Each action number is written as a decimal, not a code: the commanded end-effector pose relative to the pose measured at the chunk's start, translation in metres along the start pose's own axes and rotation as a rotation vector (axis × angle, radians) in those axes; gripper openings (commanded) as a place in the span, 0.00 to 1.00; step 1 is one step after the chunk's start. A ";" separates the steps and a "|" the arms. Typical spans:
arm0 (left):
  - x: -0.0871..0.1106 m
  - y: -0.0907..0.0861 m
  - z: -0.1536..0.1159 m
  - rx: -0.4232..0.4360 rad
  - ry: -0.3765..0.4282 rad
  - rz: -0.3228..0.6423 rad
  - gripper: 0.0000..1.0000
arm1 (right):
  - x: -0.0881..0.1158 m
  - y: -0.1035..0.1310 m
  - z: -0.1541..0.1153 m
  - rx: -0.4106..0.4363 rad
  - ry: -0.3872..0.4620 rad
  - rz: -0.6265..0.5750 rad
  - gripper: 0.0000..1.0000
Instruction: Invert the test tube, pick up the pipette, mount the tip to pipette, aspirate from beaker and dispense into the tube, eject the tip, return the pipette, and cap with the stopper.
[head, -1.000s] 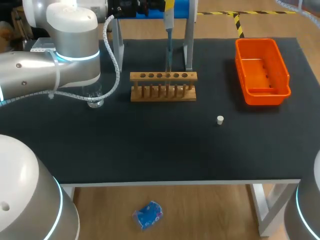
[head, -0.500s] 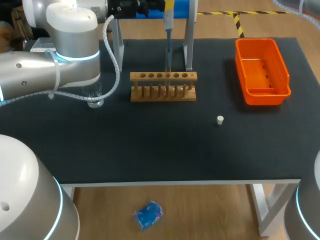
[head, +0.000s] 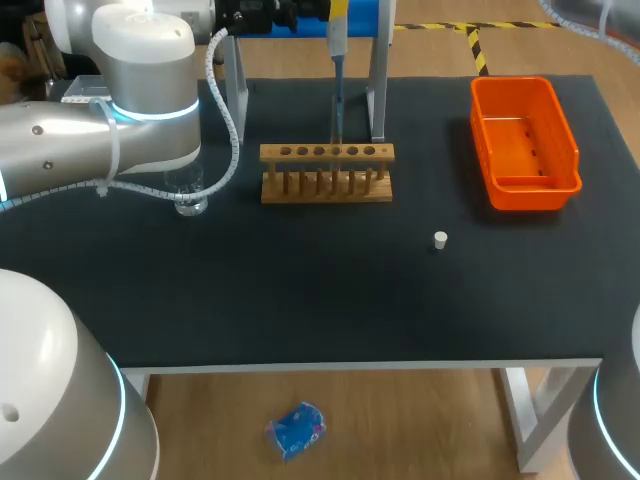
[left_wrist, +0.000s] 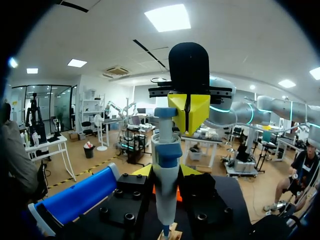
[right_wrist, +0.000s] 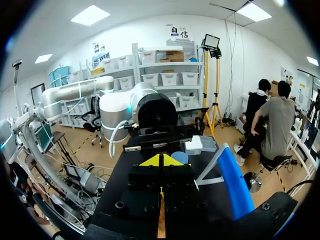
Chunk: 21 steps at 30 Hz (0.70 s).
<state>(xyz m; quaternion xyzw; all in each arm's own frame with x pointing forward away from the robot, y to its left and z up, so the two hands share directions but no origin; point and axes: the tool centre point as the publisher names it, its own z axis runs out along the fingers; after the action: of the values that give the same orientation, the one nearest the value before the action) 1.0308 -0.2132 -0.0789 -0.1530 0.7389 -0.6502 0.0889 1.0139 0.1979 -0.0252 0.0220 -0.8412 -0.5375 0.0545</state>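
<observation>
Overall, pipette (head: 338, 70) hanging at worktop (head: 300, 300) back edge, rack (head: 326, 172) before it, bin (head: 525, 140) by right edge, stopper (head: 440, 239) well apart from both, left tool (left_wrist: 167, 172) at pipette, grip not discernible, right tool (right_wrist: 161, 161) tips together beside pipette top.

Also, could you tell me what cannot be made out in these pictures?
Beaker: head view, mostly behind the left arm; contents unseen.
Test tube: head view, none discernible in the rack; holes too small.
Left claw: left wrist view, pipette hides any contact.
Right claw: outside the head view's top edge.
</observation>
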 end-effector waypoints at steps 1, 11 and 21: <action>0.000 0.000 0.000 0.001 0.001 0.000 0.00 | 0.003 0.005 -0.004 0.001 -0.006 -0.009 0.00; 0.000 0.000 0.000 0.001 0.001 0.000 0.00 | 0.000 0.017 -0.009 -0.017 -0.020 -0.036 0.00; 0.000 0.000 0.000 0.001 0.001 0.000 0.00 | -0.013 0.019 -0.006 -0.013 -0.031 -0.041 0.00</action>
<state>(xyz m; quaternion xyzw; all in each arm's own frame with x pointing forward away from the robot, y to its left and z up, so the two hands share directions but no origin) 1.0306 -0.2133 -0.0789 -0.1529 0.7389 -0.6502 0.0888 1.0230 0.1999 -0.0063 0.0284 -0.8368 -0.5460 0.0280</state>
